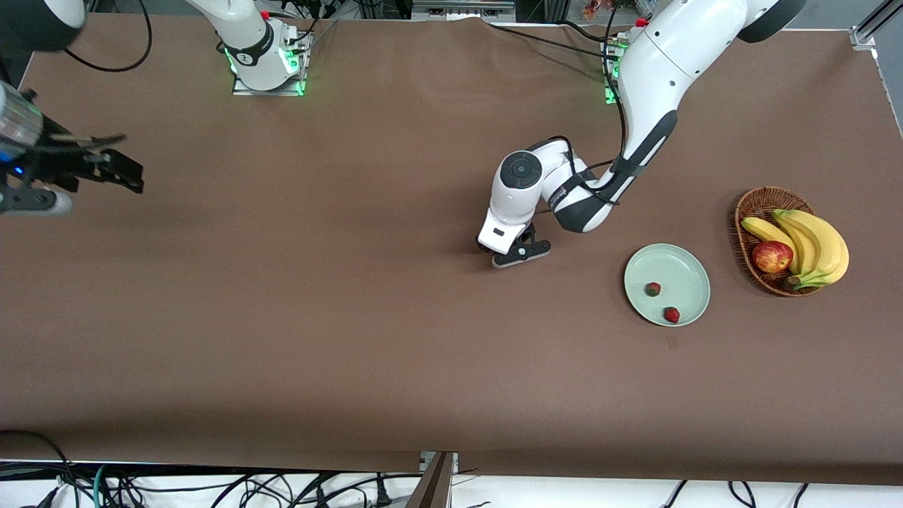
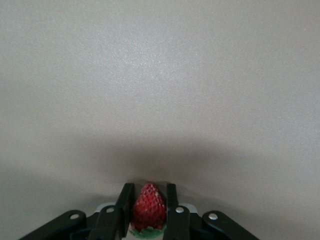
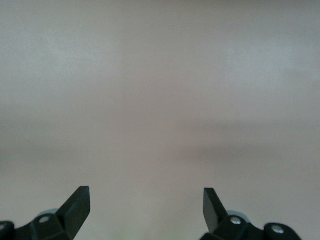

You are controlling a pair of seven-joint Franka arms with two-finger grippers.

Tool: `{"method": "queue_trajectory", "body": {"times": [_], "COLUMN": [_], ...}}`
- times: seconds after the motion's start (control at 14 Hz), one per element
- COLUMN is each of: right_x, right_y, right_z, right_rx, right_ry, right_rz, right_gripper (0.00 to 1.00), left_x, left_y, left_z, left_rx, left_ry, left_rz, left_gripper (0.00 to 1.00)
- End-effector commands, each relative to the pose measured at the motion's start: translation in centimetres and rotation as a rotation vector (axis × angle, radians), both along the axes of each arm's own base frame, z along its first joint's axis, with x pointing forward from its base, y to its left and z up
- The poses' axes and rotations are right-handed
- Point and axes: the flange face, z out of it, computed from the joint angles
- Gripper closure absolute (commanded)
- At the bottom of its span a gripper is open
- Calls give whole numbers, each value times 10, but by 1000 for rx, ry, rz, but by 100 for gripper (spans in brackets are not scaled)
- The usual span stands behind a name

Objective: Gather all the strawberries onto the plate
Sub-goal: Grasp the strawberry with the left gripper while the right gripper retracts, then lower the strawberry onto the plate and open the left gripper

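Observation:
The pale green plate (image 1: 679, 271) lies on the brown table beside the basket. Two strawberries (image 1: 653, 288) (image 1: 671, 315) lie in it. My left gripper (image 1: 520, 255) is low over the bare table, apart from the plate toward the right arm's end. In the left wrist view the left gripper (image 2: 148, 189) is shut on the third strawberry (image 2: 148, 209), red with its green top toward the palm. The front view hides that berry. My right gripper (image 1: 127, 173) waits open and empty over the right arm's end of the table, and its wrist view (image 3: 146, 196) shows only bare cloth.
A brown wicker basket (image 1: 749, 206) with bananas (image 1: 818, 243) and a red-yellow apple (image 1: 772, 256) stands beside the plate toward the left arm's end. A small dark spot (image 1: 671, 343) marks the cloth just nearer the camera than the plate.

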Motion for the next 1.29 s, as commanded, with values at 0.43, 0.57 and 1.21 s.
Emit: {"method": "queue_trajectory", "body": {"times": [0.43,0.57,1.21], "right_x": [-9,-8,-6], "right_y": [15,15,16], "right_z": [1,-2,4], "right_rx": [-10,-9,-7], "right_ry": [7,10,-3], "right_rz": [54,51,51], "right_gripper": [0,0,0], "left_x": [58,77,157], "left_y": [87,122,303], "left_z": [52,67,67], "left_rx": [211,233,-26], "left_ry": [74,99,153], "left_rz": [-303,-438,-921], "left_gripper": [100,100,0]}}
